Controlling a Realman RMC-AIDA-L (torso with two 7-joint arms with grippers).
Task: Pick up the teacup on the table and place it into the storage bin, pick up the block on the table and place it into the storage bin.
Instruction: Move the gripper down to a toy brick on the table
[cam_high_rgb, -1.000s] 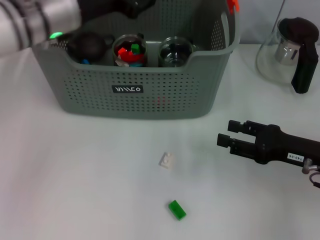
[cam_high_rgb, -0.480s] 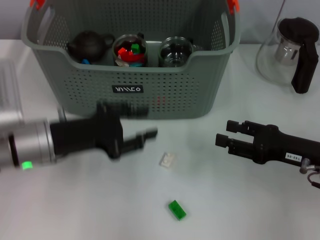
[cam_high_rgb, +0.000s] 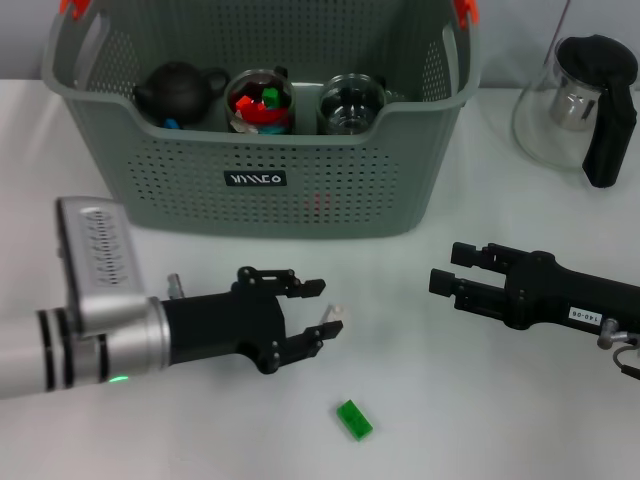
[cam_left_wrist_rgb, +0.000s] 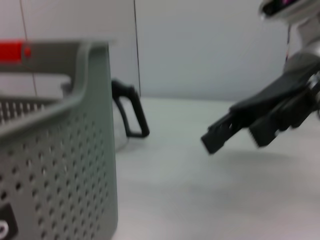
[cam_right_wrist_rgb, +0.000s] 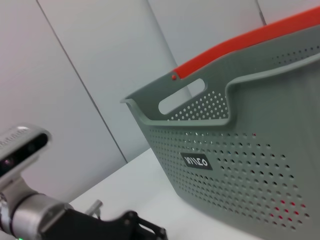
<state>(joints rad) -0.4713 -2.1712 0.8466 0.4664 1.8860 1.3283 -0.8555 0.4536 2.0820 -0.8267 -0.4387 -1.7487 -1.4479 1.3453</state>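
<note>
A small white block lies on the table in front of the storage bin. My left gripper is open and low over the table, its fingertips just short of the white block. A green block lies nearer the front edge. Inside the bin stand a dark pot, a glass teacup holding coloured blocks, and a clear glass teacup. My right gripper hovers open to the right, holding nothing. The left wrist view shows the bin wall and the right gripper.
A glass teapot with a black handle stands at the back right, beside the bin. Its handle shows past the bin's corner in the left wrist view. The right wrist view shows the bin's labelled front and the left gripper below it.
My left arm has come away from above the bin and down to the table, and its open gripper now nears the white block. The right arm has hardly moved.
</note>
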